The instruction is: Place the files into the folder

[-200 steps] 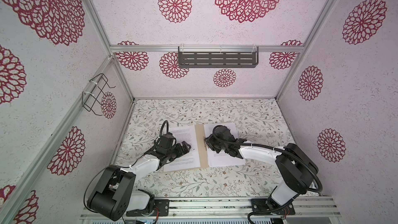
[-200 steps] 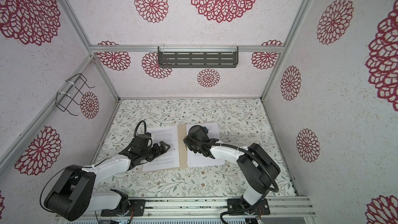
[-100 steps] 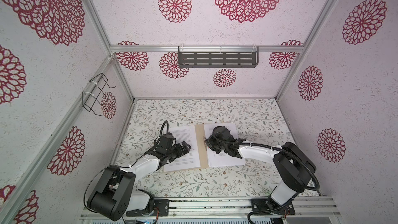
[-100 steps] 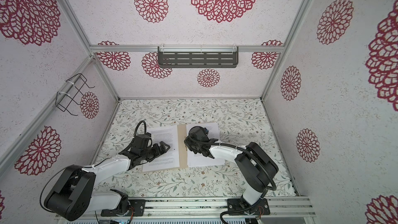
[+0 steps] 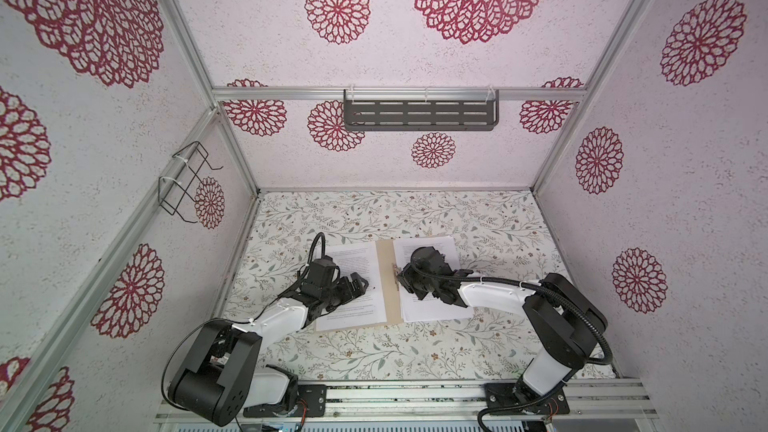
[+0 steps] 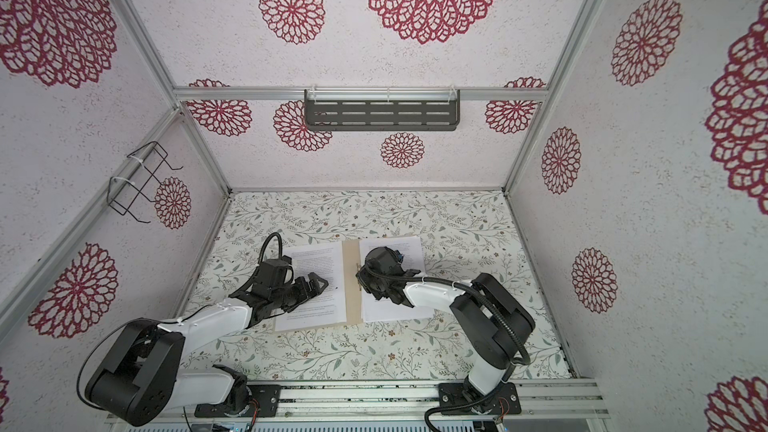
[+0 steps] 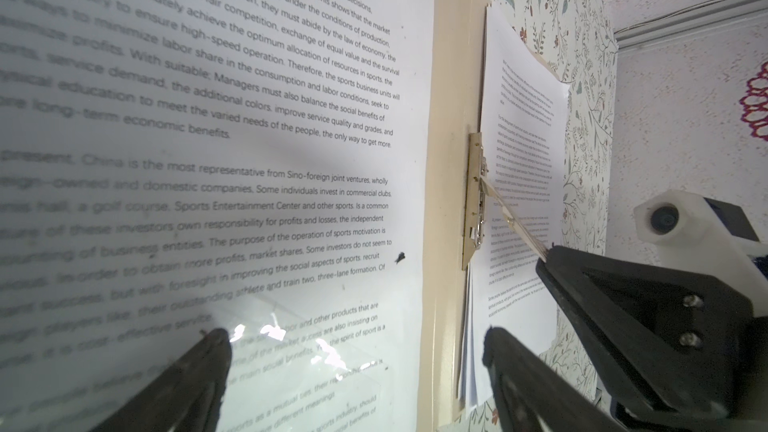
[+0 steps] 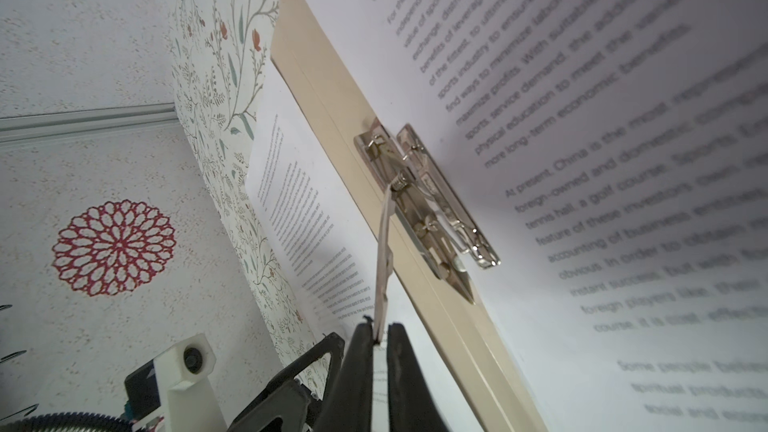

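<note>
The beige folder (image 5: 388, 284) lies open and flat on the table in both top views, also (image 6: 352, 288). One of the files, a printed white sheet (image 5: 357, 257), rests on its left flap. The other files form a stack (image 5: 436, 311) right of the spine, their inner edge by the metal clip (image 8: 428, 201). My right gripper (image 8: 378, 336) is shut on the clip's thin metal lever (image 8: 384, 259), which stands raised off the spine. My left gripper (image 7: 357, 347) hangs open low over the left sheet (image 7: 249, 160), with nothing between its fingers.
A grey slotted shelf (image 5: 419, 116) hangs on the back wall and a wire basket (image 5: 185, 184) on the left wall. The floral table (image 5: 374, 214) stretches behind the folder. An aluminium rail (image 5: 415, 392) carrying both arm bases runs along the front edge.
The right gripper's jaws have closed further onto the clip lever. Both arms have hardly moved, and the left gripper stays open.
</note>
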Controlling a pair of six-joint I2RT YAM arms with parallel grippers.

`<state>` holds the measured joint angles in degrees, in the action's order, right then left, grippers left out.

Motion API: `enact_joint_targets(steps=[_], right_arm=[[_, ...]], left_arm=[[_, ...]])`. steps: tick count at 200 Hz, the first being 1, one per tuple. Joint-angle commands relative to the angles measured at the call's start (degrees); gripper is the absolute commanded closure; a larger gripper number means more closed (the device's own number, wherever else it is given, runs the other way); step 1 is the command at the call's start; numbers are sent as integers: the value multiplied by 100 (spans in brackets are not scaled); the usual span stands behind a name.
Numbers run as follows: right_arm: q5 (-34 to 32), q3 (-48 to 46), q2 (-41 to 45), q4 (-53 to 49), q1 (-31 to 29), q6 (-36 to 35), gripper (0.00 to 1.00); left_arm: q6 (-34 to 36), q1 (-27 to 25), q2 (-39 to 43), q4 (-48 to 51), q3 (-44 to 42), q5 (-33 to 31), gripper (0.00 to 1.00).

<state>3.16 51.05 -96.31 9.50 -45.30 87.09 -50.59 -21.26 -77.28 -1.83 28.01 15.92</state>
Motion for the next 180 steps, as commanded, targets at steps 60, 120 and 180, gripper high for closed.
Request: enact_joint_targets(steps=[60, 120, 180], right_arm=[[-66, -464, 46, 390, 21, 177, 100], [-189, -1164, 20, 677, 15, -67, 100], [-310, -1879, -478, 1397, 21, -439, 100]], left_arm=[[-3, -23, -151, -38, -15, -37, 2], [-57, -21, -211, 180, -41, -217, 2], [-89, -8, -323, 357, -67, -426, 2]])
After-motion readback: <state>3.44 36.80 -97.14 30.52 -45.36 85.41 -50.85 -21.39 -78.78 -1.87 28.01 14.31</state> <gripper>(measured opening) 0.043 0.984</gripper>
